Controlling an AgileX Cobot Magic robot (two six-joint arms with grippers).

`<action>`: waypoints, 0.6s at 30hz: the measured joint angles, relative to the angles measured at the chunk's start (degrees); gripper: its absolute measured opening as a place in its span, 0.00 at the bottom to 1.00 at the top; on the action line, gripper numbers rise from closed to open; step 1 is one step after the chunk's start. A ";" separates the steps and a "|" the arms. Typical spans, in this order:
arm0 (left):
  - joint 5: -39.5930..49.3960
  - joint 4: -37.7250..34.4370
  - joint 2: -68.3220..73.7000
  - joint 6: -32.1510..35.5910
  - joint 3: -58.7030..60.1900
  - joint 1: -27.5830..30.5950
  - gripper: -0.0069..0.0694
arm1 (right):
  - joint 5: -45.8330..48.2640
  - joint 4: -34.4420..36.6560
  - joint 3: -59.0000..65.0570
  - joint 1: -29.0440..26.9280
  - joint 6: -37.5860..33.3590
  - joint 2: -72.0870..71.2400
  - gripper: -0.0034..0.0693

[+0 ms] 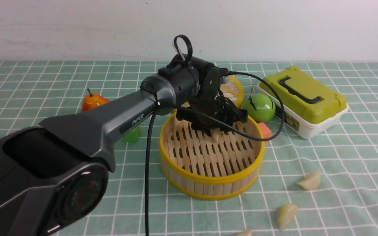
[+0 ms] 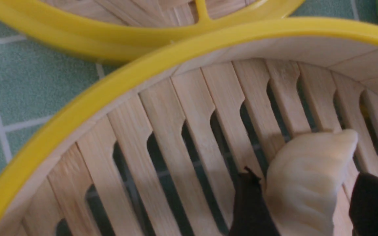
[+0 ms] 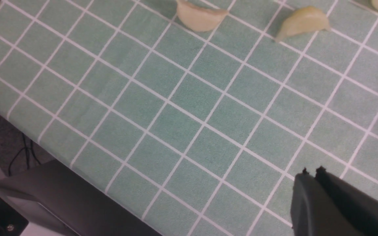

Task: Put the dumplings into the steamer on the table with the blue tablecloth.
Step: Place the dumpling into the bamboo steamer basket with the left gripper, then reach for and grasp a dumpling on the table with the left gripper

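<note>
While left fingers [image 2: 253, 206] stand parted around one dumpling [image 2: 304, 190] on the steamer [image 1: 208, 180] slats, right fingers [image 3: 307, 196] are shut, empty. Three loose dumplings [image 1: 286, 214] on blue tablecloth [image 1: 133, 200], steamer's four to five o'clock.

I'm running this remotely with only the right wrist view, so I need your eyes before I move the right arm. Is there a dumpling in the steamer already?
Observer: Yes, one dumpling lies on the slats of the steamer.

Operator: I see three dumplings on the blue tablecloth. Is the left gripper clear of the steamer?

Observer: No, the left gripper is down in it, jaws open on either side of that dumpling.

Operator: Anything beyond the steamer I should avoid?

Observer: Yes, a green apple sits beyond its right side.
</note>
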 joint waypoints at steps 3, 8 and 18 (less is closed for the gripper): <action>5.32 0.00 -1.26 0.71 -2.98 0.00 0.70 | 0.04 -0.85 0.00 0.00 0.00 -0.13 0.08; 18.65 -1.01 -6.72 10.00 -10.86 -0.23 0.73 | -0.13 -1.10 0.00 0.00 0.00 -0.18 0.09; 21.46 -5.45 -20.28 26.31 2.32 -8.29 0.73 | -0.31 -6.32 0.00 0.00 3.11 -0.36 0.10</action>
